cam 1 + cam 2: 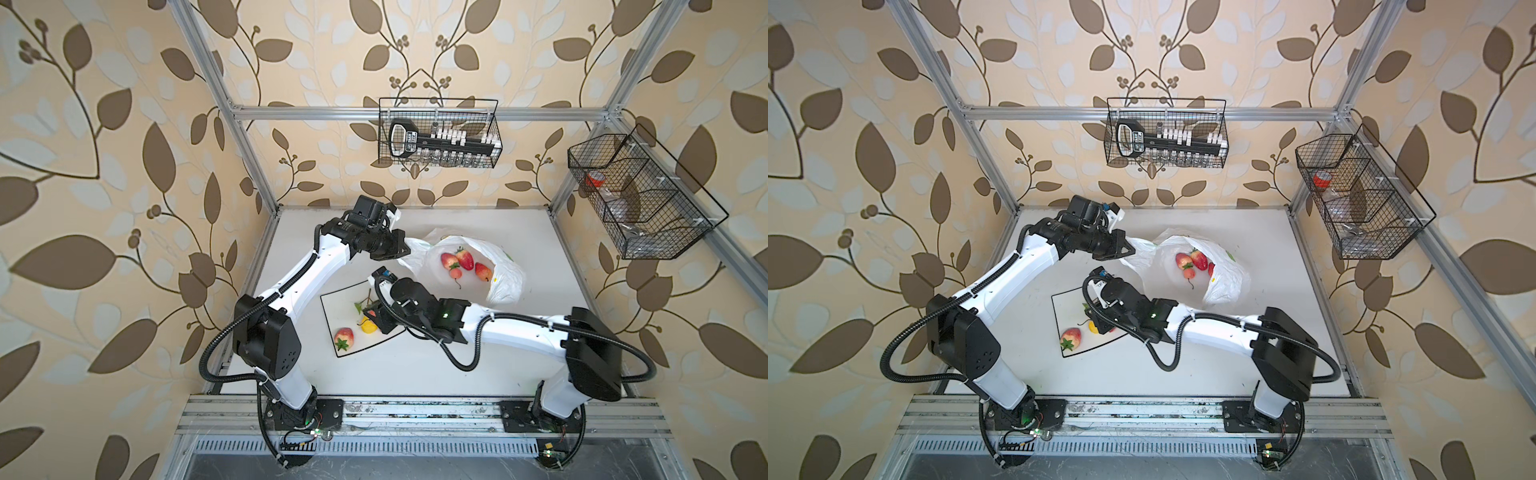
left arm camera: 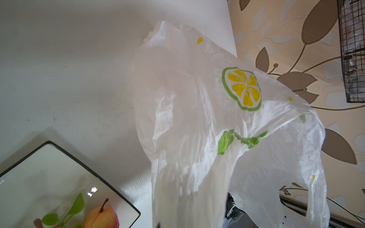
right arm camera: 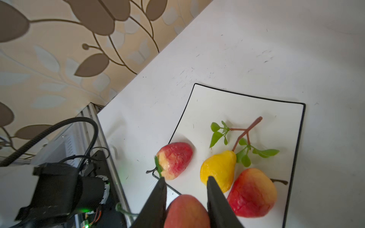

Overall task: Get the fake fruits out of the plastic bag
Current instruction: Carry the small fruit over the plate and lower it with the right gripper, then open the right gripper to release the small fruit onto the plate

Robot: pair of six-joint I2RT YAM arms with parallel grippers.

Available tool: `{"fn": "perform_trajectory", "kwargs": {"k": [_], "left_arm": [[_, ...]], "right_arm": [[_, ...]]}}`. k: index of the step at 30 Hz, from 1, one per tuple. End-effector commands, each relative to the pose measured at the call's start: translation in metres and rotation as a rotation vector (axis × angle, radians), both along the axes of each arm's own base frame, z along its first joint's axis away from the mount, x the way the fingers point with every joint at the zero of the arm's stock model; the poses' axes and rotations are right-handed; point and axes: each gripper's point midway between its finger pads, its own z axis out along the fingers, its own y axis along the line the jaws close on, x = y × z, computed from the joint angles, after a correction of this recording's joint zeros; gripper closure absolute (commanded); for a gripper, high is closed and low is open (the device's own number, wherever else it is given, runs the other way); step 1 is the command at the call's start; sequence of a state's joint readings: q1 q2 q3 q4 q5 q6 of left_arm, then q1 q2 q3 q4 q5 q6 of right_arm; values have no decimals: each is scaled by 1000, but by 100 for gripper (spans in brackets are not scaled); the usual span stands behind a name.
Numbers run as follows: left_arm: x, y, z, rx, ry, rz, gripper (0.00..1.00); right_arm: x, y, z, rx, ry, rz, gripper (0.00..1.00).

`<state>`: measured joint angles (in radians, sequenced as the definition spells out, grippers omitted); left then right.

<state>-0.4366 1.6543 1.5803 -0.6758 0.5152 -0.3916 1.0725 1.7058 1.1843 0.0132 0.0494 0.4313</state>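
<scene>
Where the left gripper (image 1: 405,248) is clamped tight on a loop handle, the thin translucent white plastic bag printed with lemon slices (image 1: 500,276) gapes beyond it, holding three red plastic strawberries (image 1: 465,258) and a small orange-pink round fruit (image 1: 456,273). Beneath the right gripper (image 3: 186,178) lies a square white black-rimmed plate (image 3: 276,112). Its part-open jaws pinch a glossy red-peach plastic fruit (image 3: 186,211), with a yellow plastic pear (image 3: 217,169) just beside.

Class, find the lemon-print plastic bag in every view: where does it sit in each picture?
In both top views: plastic bag just right of centre, up-right of the plate.
Left wrist: it fills most of the picture, lemon print facing the camera.
Right wrist: not in it.
Shared landmark: the black-rimmed plate, visible in all four.
</scene>
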Motion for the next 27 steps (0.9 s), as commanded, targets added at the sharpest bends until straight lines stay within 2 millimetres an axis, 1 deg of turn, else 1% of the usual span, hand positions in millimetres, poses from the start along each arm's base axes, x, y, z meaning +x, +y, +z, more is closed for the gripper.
{"fn": "perform_trajectory", "kwargs": {"k": [1, 3, 6, 8, 9, 10, 13, 17, 22, 27], "left_arm": [[1, 7, 25, 17, -79, -17, 100], [0, 9, 28, 30, -87, -21, 100], [-3, 14, 27, 60, -88, -27, 100], [-5, 17, 27, 79, -92, -30, 100], [-6, 18, 28, 84, -94, -30, 100], [-7, 18, 29, 84, -98, -33, 100], [-9, 19, 33, 81, -106, -35, 100], [-11, 20, 33, 79, -107, -37, 100], [-13, 20, 32, 78, -101, -36, 100], [-14, 21, 31, 75, -103, -33, 100]], "right_arm": [[18, 26, 6, -6, -103, 1, 68], [24, 38, -4, -24, -116, 10, 68], [33, 54, -13, -33, -145, 9, 67], [41, 62, -25, -57, -154, 0, 67], [44, 65, -31, -71, -154, -5, 67], [48, 67, -41, -98, -153, -17, 67], [57, 73, -57, -146, -162, -27, 67], [60, 81, -76, -186, -159, -9, 67], [58, 88, -100, -225, -144, 30, 67], [59, 92, -111, -246, -143, 44, 61]]}}
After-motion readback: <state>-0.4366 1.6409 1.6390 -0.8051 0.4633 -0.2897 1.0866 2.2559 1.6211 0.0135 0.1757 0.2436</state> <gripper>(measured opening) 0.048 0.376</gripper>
